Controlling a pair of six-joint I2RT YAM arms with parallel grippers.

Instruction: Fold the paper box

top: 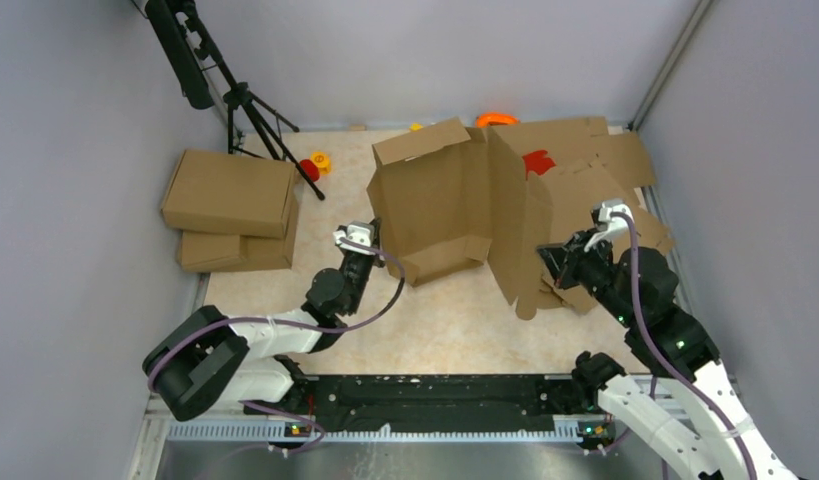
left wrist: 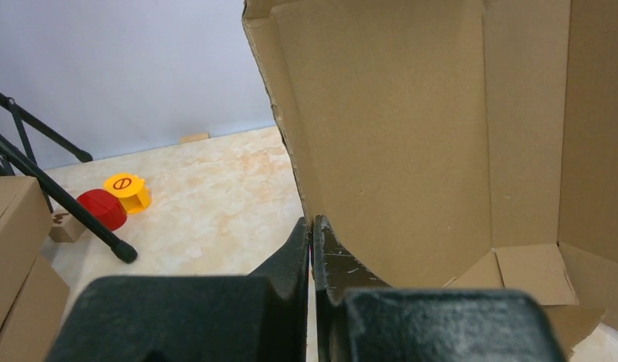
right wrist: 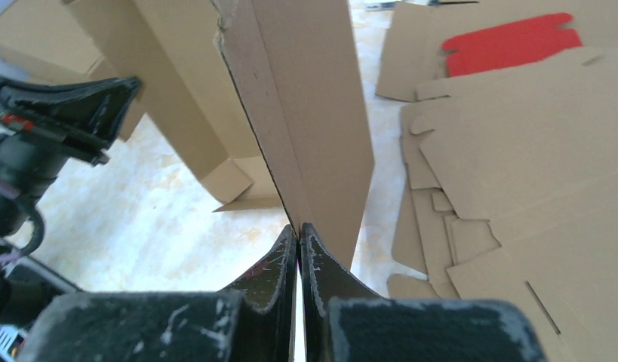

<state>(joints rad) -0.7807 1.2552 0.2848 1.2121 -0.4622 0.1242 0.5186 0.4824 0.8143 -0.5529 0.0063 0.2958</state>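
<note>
Grey walls, marbled bench: left pincer and right pincer, both pressed together, tips at the mid-frame paper box walls. Push evenly, creases square!

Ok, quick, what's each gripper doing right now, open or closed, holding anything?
Left gripper: jaws closed, pinching one edge of the paper box.
Right gripper: jaws closed, pinching another panel edge of the same box.

Grey walls, beige marbled tabletop, black tripod rear-left.
</note>
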